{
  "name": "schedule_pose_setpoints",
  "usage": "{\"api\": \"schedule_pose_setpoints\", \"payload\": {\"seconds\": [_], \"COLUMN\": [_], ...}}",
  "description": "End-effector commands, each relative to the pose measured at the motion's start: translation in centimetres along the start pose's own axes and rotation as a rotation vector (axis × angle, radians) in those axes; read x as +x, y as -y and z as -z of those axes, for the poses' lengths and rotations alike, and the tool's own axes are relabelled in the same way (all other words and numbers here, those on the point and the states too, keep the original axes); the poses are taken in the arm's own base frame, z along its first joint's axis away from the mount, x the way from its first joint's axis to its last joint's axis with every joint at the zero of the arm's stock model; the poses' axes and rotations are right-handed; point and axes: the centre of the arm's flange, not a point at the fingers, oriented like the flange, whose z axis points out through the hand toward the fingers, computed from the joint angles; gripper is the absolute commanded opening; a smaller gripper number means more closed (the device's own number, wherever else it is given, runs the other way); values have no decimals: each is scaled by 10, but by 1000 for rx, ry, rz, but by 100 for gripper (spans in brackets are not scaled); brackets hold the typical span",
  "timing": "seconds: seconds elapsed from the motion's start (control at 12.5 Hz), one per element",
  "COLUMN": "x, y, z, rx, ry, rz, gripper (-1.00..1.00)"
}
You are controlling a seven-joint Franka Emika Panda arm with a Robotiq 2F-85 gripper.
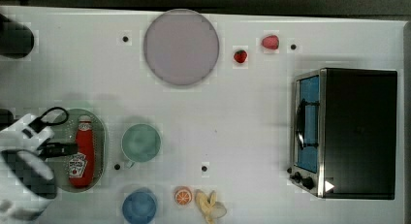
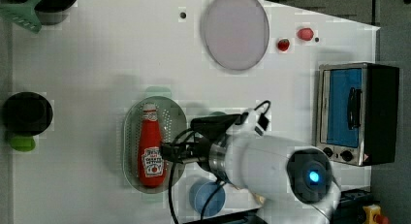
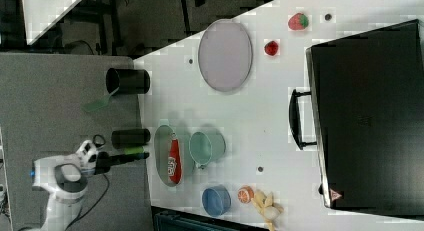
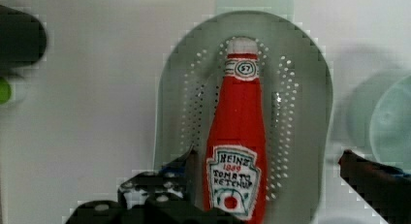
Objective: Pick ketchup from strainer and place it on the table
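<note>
One item to move: the ketchup (image 4: 236, 136), a red bottle with white cap and labelled belly.
Location: it lies flat along the length of the strainer (image 4: 174, 88), which sits on the bench (image 1: 242, 112) at the top view's left, just beside the green cup (image 1: 141, 142).
Arm: gripper (image 1: 62, 149) is over the strainer, level with the label end of the bottle.
Fingers: spread wide, holding nothing; in the wrist view one finger (image 4: 160, 183) sits on one side of the bottle and the other on the far side, not yet touching it.
Handling, judged: the bottle appears light and possibly soft, so it may give under squeeze; the rounded body could roll in the shallow basin.
Hold point, judged: across the wide labelled belly, where the sides run closest to parallel; the tapering neck would likely slip.
Risk, judged: the light strainer may shift or lift with the bottle.
Nearby: grey plate (image 1: 181, 47) well apart.
</note>
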Motion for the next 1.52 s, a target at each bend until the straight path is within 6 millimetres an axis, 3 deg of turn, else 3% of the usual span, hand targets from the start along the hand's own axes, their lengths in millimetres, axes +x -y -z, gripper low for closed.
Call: {"api": "schedule_pose_setpoints", "payload": {"seconds": [0.08,0.56,0.88,0.96,1.2,1.36,1.52], "x": [1,-4,-9,-9,-9,-7,-8], "y": [-18,-12,-3,-4,-4,-2,5], "z": [-55,-132,-159,-164,-164,-148,-114], "rx": [11,41,70,63,54,58,98], "ry": [38,35,31,38,26,2,-12], "rz": [-79,-125,-154,-155,-140,-140,-175], "gripper": [100,100,100,91,20,13,13]}}
